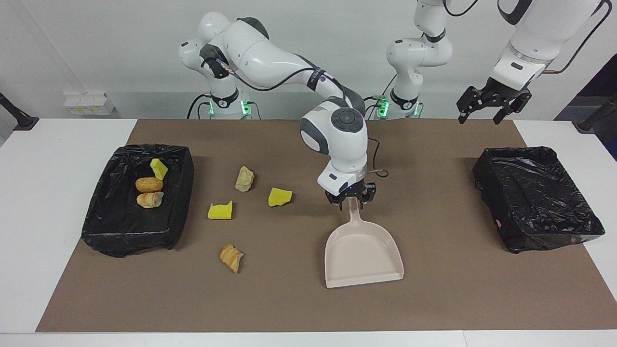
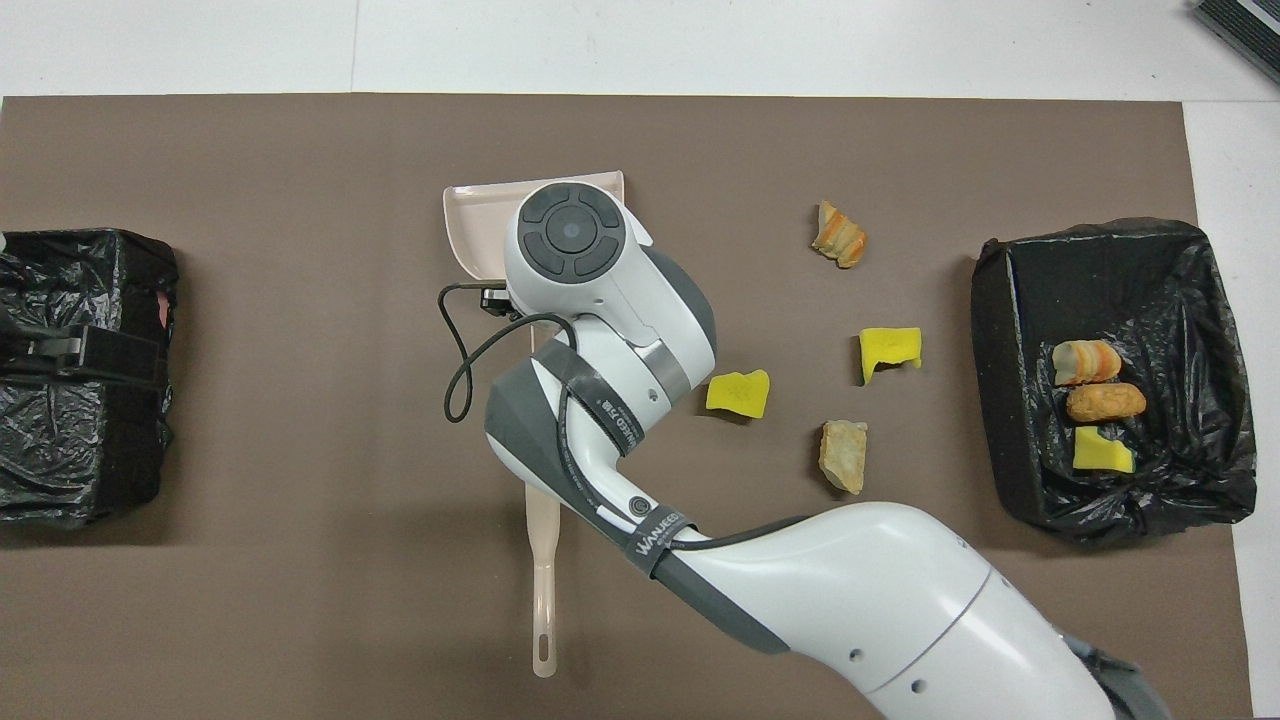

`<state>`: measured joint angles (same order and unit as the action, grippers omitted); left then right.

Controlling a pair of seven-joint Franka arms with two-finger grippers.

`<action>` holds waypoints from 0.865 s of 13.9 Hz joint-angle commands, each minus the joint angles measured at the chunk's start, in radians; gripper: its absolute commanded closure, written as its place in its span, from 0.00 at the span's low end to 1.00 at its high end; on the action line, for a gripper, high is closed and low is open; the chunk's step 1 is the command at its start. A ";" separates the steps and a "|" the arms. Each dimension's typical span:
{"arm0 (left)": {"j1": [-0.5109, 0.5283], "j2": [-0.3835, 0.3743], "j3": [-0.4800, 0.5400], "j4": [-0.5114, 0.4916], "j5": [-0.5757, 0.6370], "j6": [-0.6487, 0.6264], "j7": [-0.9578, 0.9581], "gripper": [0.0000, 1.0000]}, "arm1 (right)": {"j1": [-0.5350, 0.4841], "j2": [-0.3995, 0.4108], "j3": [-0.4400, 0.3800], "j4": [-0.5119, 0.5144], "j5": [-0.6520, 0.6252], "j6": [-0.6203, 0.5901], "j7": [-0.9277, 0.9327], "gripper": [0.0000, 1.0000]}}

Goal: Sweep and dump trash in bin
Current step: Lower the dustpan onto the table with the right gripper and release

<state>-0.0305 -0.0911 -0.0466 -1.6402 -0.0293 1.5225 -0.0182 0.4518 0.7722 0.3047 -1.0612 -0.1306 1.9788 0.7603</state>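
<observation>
The step in hand, as I judge it, is letting go of the beige plastic dustpan point(image 1: 364, 255), which lies flat on the brown table mat point(image 1: 458, 289) with its open lip turned away from the robots. The right gripper point(image 1: 351, 198) sits low astride the pan's slim handle point(image 1: 355, 217). It is opening to let go of that handle. To use the pan well, the grip should sit square across the handle near the scoop, so the pan cannot swivel. The lip should then be turned toward the right arm's end of the table and kept pressed on the mat, since light spongy pieces will roll under a raised edge. Of the 7 pieces of trash, 4 lie loose on the mat between the dustpan and the black bag-lined bin point(image 1: 125, 241): a bright yellow sponge chunk point(image 1: 280, 197) nearest the pan, a 2nd yellow chunk point(image 1: 221, 211), a tan bread-like lump point(image 1: 245, 179) and a striped orange bread lump point(image 1: 232, 258). The other 3 lie inside that bin: a yellow wedge point(image 1: 159, 168), a brown roll point(image 1: 149, 184) and a striped roll point(image 1: 150, 199). The right arm reaches out from its base with the elbow high and the wrist bent straight down over the handle. The left arm waits, its left gripper point(image 1: 494, 103) spread wide and holding nothing, high over the second black-lined bin point(image 1: 554, 238) at its own end.
</observation>
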 commanded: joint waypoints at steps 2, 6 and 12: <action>0.011 -0.001 -0.006 -0.012 0.014 0.028 0.003 0.00 | -0.002 -0.215 0.008 -0.225 0.039 -0.023 0.073 0.23; 0.001 0.036 -0.006 -0.010 0.005 0.163 -0.028 0.00 | 0.024 -0.437 0.033 -0.536 0.055 -0.021 0.071 0.06; -0.068 0.180 -0.018 0.019 -0.021 0.347 -0.198 0.00 | 0.103 -0.599 0.039 -0.867 0.181 0.085 0.085 0.04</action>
<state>-0.0672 0.0474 -0.0726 -1.6428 -0.0428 1.8521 -0.1908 0.5334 0.2392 0.3446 -1.7794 0.0186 1.9672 0.8246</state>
